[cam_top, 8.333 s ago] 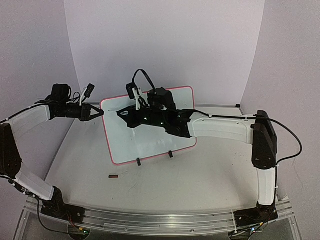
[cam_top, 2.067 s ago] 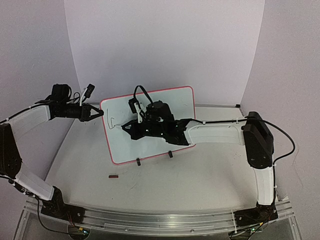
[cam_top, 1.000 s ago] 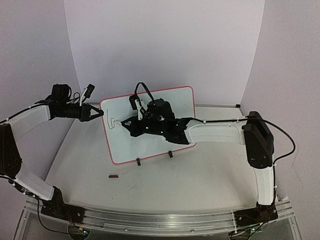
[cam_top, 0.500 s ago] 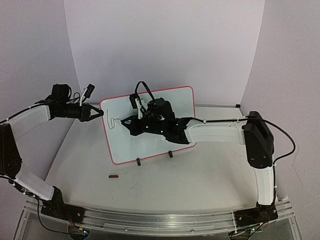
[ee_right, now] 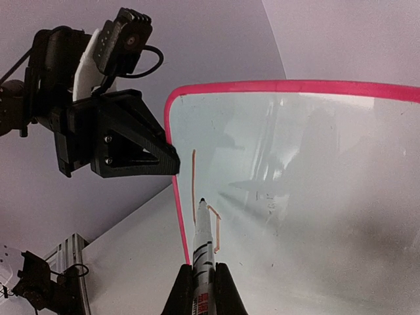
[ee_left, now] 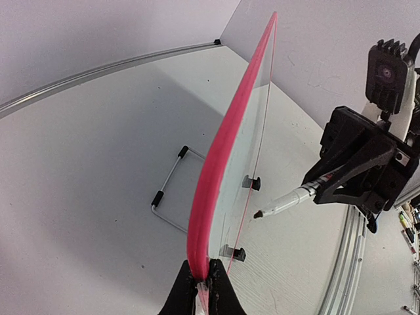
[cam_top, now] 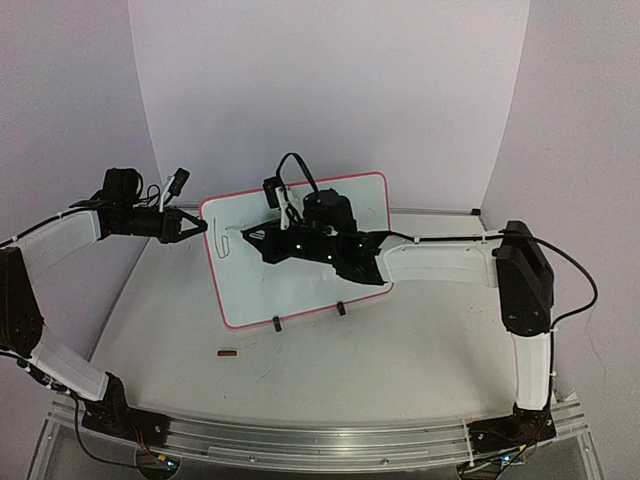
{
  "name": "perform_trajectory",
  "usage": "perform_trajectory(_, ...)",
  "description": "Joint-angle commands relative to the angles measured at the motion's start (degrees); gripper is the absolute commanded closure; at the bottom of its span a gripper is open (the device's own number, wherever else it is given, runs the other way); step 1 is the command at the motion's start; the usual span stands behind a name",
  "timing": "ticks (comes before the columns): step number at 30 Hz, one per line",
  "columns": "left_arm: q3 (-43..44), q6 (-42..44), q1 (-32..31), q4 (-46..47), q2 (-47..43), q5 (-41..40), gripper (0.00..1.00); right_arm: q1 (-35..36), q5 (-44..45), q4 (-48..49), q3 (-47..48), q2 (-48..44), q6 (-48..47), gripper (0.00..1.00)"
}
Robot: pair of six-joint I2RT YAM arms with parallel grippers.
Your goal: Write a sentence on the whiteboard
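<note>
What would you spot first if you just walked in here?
The red-framed whiteboard standing in the middle of the table, with the left gripper pinching its edge. Then the right gripper holding a marker in front of it, beside a few first strokes.

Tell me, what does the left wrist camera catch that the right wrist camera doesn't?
Only the left wrist view: the whiteboard edge-on, its wire stand behind, and the right pincer from outside. Only the right wrist view: the board's face with the first pen strokes, and the left pincer from outside. Both: the red frame and the marker.
</note>
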Motion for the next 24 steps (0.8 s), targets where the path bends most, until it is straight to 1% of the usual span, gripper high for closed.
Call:
perform_trajectory(1, 1.11, 1.86, 0.11, -1.53, -0.12, -2.81, 1.00, -0.21, -2.73, 4.76, -1.71, -4.91, 0.23, 1.00)
perform_trajectory(7, 1.10, 1.81, 0.14, -1.53, -0.16, -2.81, 1.00, -0.20, 0.58, 3.21, -1.27, -4.15, 0.20, 1.00)
perform_trajectory(24, 1.18, 1.73, 0.10, -1.53, -0.16, -2.74, 1.00, -0.20, 2.19, -1.22, 3.47, 0.67, 0.32, 1.00)
